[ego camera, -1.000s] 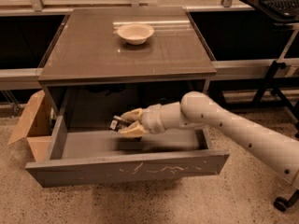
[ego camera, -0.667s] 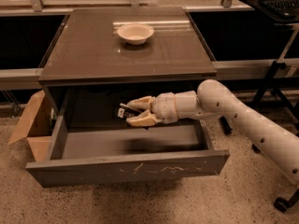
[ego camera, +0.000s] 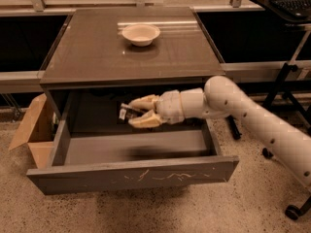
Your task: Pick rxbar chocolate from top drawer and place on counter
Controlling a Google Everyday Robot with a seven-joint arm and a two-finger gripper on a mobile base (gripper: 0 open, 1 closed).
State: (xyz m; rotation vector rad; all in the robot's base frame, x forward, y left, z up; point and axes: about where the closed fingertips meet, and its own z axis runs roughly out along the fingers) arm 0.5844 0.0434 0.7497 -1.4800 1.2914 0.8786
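Observation:
My gripper (ego camera: 136, 112) hangs over the open top drawer (ego camera: 131, 169), just below the front edge of the counter (ego camera: 97, 57). Its cream fingers (ego camera: 142, 122) are shut on the rxbar chocolate (ego camera: 125, 112), a small dark bar with a pale end that sticks out to the left of the fingertips. The bar is lifted off the drawer floor. The white arm (ego camera: 252, 125) reaches in from the right. The drawer's scratched front panel faces me, and dark things lie at the back of the drawer.
A cream round bowl (ego camera: 140, 34) stands at the back middle of the counter. An open cardboard box (ego camera: 31, 135) sits on the floor left of the drawer. A black stand (ego camera: 286, 76) with a laptop is at the right.
My gripper has risen out of the drawer with the bar held in it, from near the drawer floor up to just under the counter's front edge.

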